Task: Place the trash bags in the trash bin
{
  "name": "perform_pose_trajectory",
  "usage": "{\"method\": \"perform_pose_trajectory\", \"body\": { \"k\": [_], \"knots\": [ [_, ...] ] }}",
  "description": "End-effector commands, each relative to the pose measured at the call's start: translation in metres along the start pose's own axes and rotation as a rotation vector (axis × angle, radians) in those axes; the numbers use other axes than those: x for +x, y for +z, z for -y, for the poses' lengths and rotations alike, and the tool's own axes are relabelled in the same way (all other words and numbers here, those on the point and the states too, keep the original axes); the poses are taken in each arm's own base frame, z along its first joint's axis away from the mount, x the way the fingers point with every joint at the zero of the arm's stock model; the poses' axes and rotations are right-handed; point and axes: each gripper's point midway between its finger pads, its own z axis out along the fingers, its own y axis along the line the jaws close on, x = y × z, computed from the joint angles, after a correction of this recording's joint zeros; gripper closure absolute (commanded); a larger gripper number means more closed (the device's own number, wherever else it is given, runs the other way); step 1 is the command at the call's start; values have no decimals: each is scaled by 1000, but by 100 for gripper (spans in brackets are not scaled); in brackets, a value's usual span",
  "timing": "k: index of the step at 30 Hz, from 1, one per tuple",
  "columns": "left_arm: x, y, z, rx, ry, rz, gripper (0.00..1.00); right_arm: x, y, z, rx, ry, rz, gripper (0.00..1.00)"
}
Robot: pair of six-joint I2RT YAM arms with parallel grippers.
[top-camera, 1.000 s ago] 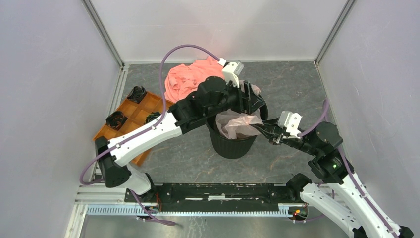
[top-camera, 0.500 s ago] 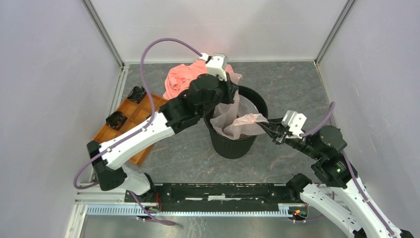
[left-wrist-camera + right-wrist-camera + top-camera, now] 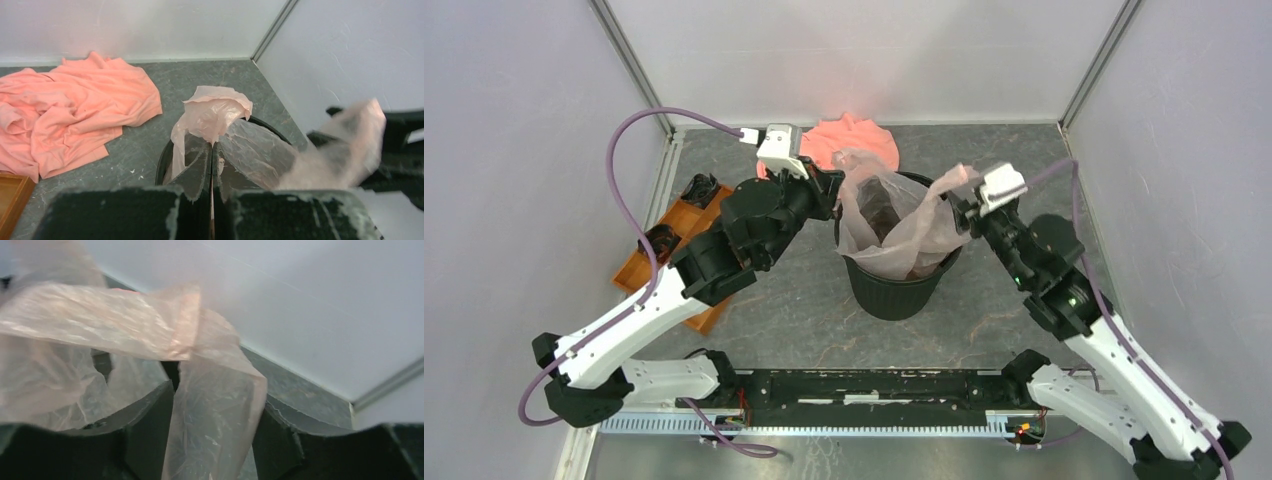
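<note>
Left gripper (image 3: 212, 147): fingers pressed together with only a thin seam showing, pinching the left edge of the trash bag (image 3: 894, 220) above the bin's far-left rim.
Right gripper (image 3: 217, 397): opening around the bag's right edge; a wide gap lay between the fingers, filled with film.
Trash bag: stretched between both grippers, mouth pulled open and raised, lower part hanging inside the trash bin (image 3: 894, 292).
Trash bin: upright at mid-table, between the two arms, near rim bare of film.
Edges: the salmon cloth (image 3: 856, 135) lay just behind the bin against the back wall; the orange tray (image 3: 686, 215) sat at the left table edge, partly under the left arm, small black items (image 3: 699, 187) in its compartments.
Open room: bare grey table (image 3: 1014, 150) lay right of the bin up to the side wall (image 3: 1184, 150), and in front of the bin as far as the base rail (image 3: 854, 385).
Top view only: both arms, bin and tray together.
Left wrist view only: the shut seam of its fingers, the cloth's folds, and the right gripper as a blurred dark shape behind film.
Right wrist view only: film wrinkles between its fingers; the bin could hardly be made out there.
</note>
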Motion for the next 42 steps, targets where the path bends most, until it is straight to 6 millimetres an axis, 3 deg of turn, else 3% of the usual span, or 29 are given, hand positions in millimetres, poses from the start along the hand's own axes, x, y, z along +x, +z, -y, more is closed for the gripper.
{"method": "perform_pose_trajectory", "body": {
  "k": [1, 3, 7, 10, 15, 19, 23, 27, 32, 36, 40, 42],
  "knots": [
    [5, 2, 8, 41, -20, -5, 98, -14, 1, 52, 255, -17, -109, 32],
    [5, 3, 10, 47, -25, -7, 98, -8, -5, 50, 236, -10, -195, 23],
    [0, 5, 18, 77, -30, 1, 98, 10, -36, 39, 185, 78, -306, 3],
    [-4, 6, 25, 106, -31, 8, 98, 9, -65, 32, 159, 192, -331, 2],
    [0, 10, 31, 131, -26, -3, 98, -23, -98, 8, 18, 393, -249, 2],
    [5, 11, 33, 142, -33, -16, 98, -67, -106, -43, -292, 578, -43, 2],
    [4, 9, 38, 166, -55, -21, 98, -84, -97, -86, -520, 819, 26, 2],
    [5, 7, 41, 185, -66, -28, 98, -95, -79, -94, -570, 927, 77, 2],
    [2, 4, 42, 196, -57, -32, 98, -98, -46, -67, -379, 946, 87, 2],
    [0, 0, 38, 186, -49, -25, 98, -77, -25, -41, -175, 950, 78, 3],
    [-2, -3, 32, 167, -44, -12, 98, -62, -8, -34, -104, 892, 75, 11],
    [-2, -4, 27, 151, -34, -9, 98, -60, -2, -34, -104, 871, 93, 23]
  ]
}}
